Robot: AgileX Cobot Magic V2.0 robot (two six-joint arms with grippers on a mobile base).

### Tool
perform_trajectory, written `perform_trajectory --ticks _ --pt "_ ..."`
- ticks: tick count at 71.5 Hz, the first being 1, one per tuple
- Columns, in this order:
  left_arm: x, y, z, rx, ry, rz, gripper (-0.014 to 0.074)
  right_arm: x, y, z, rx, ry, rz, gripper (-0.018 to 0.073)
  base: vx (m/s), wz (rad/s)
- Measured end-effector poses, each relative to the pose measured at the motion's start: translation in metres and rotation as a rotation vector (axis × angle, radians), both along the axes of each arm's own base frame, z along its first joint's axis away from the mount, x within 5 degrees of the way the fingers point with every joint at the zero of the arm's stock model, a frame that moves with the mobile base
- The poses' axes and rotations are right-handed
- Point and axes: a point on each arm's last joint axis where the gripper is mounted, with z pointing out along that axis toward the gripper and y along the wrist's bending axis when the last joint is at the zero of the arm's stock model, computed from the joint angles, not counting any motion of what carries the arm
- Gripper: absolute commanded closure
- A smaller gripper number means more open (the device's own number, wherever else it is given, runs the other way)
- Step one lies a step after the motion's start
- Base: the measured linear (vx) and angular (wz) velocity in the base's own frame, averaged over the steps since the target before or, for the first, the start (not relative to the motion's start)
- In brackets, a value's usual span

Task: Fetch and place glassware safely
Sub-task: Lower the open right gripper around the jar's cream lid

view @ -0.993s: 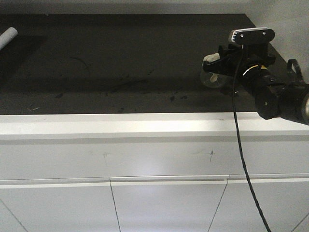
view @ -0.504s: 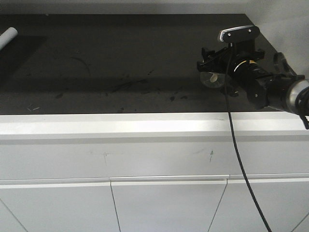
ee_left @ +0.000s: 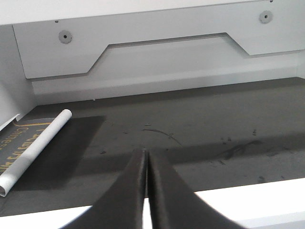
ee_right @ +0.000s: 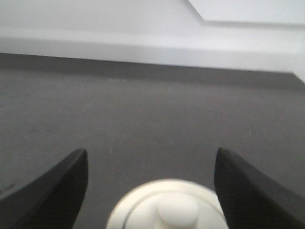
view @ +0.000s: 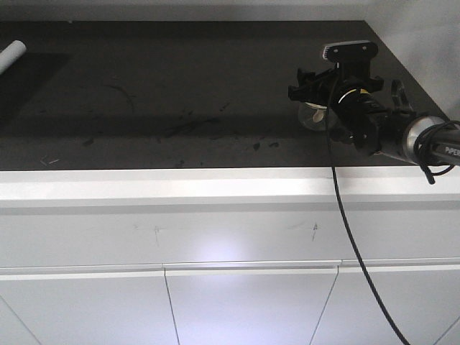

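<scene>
Right gripper (ee_right: 150,152) hangs over the dark matte countertop (view: 180,93), near its right end. The jaws are spread wide and hold nothing. A small squat clear glass jar with a round off-white knobbed lid (ee_right: 167,206) stands upright on the countertop's right end, low between the black fingers (ee_right: 57,186). No contact is visible (lid blurred, rim detail unreadable).

Left gripper (ee_left: 145,155) sits back in front of the countertop, its fingers pressed together and empty.

A white paper tube (ee_left: 34,147) lies at the countertop's far left. A black cable (view: 345,230) drops past the countertop's white front edge.
</scene>
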Motion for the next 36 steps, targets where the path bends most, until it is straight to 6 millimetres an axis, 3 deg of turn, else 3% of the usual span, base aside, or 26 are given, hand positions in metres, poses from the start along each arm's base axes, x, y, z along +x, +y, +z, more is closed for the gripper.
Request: perform_trajectory --ticks 19,36 --pt "0.000 0.000 0.000 0.000 0.000 0.000 0.0603 0.006 -0.015 -0.022 0.021 0.022 -0.048 0.0043 0.00 0.00" --pt "0.000 0.000 0.000 0.000 0.000 0.000 0.0603 0.008 -0.020 -0.022 0.013 0.015 -0.052 0.0057 0.00 0.00"
